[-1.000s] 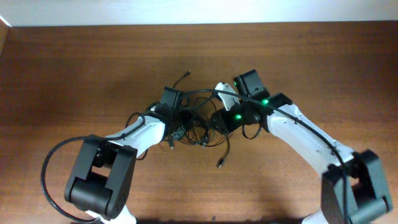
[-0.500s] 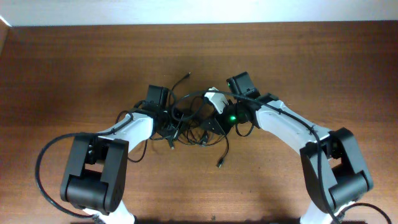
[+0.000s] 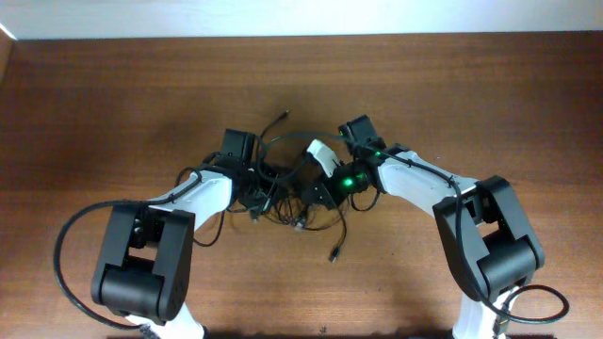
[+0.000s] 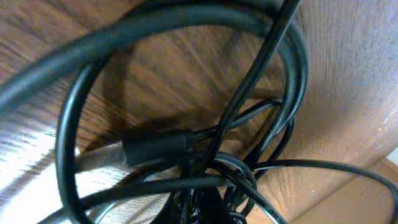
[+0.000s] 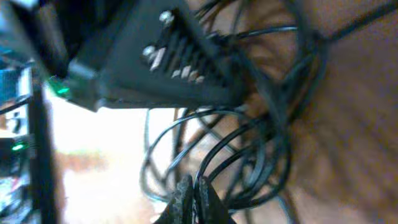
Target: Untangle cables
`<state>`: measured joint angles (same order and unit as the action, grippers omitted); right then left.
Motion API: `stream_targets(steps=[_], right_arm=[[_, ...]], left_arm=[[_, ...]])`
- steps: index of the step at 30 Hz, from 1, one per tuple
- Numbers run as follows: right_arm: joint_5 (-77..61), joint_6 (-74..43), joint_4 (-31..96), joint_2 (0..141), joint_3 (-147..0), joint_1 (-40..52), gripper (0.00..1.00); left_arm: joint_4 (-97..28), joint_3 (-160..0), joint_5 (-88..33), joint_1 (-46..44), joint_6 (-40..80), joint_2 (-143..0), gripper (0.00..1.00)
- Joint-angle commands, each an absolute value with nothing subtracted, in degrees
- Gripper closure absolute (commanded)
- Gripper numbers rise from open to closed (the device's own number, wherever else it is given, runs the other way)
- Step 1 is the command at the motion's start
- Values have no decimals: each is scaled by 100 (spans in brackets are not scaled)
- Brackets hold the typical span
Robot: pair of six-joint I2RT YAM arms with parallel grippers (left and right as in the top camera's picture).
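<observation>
The cables (image 3: 287, 193) lie as a black knotted bundle on the wooden table (image 3: 113, 104), between my two arms. One loose plug end (image 3: 333, 252) trails toward the front and another (image 3: 283, 118) points to the back. My left gripper (image 3: 256, 196) is shut in the left side of the bundle; up close, loops (image 4: 186, 149) converge on its dark fingertips (image 4: 208, 208). My right gripper (image 3: 316, 193) is at the bundle's right side, and its fingertips (image 5: 185, 196) are pinched shut on one thin strand (image 5: 214, 165).
The body of the left gripper (image 5: 155, 62) fills the upper part of the right wrist view, very close to the right fingers. Thick arm cables (image 3: 75, 245) loop beside the left arm's base. Bare wood surrounds the bundle.
The right gripper has moved left into the tangle and closed on a strand. The left gripper shifted slightly left early on, then held still, shut throughout.
</observation>
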<state>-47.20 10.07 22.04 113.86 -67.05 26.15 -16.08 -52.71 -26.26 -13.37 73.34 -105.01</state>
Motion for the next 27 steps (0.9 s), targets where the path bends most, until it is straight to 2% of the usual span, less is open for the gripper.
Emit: stream_targets(steps=[1,4,6,7,8,9,10,13,17,26,27], right_arm=[[-6036,1002,2338,11483,-6700,2694,96],[-7216,1002,2364,11483,-6702,2624,96],[-6788,921,2436,11483,-6702,2521,96],[-5927,620,2493,11483,-6702,2495,90],[-5148,486,2488,11483,-6702,2493,71],[-4840,539,2453,11483,-6705,2493,60],[-4744,572,2368,11483,-6707,2495,56],[-4276,574,2180,11483,-6707,2510,55],[-4303,548,1968,11469,-6742,2508,56],[-4018,554,2436,11472,-7349,2499,58],[-3981,554,2477,11472,-7321,2499,61]], left_arm=[[-1721,-5068,-2445,-1332,7376,-10774,100],[-1721,-5068,-2418,-1332,7373,-10774,100],[-1721,-5068,-2425,-1332,7373,-10774,100],[-1721,-5068,-2423,-1332,7373,-10774,100],[-1721,-5068,-2421,-1332,7373,-10774,100],[-1721,-5068,-2421,-1332,7373,-10774,99],[-1721,-5068,-2421,-1332,7373,-10774,99],[-1721,-5068,-2375,-1332,7373,-10774,99],[-1723,-5068,-2333,-1332,7373,-10774,98],[-1723,-5068,-2292,-1334,7373,-10774,98],[-1723,-5068,-2292,-1334,7371,-10774,98]])
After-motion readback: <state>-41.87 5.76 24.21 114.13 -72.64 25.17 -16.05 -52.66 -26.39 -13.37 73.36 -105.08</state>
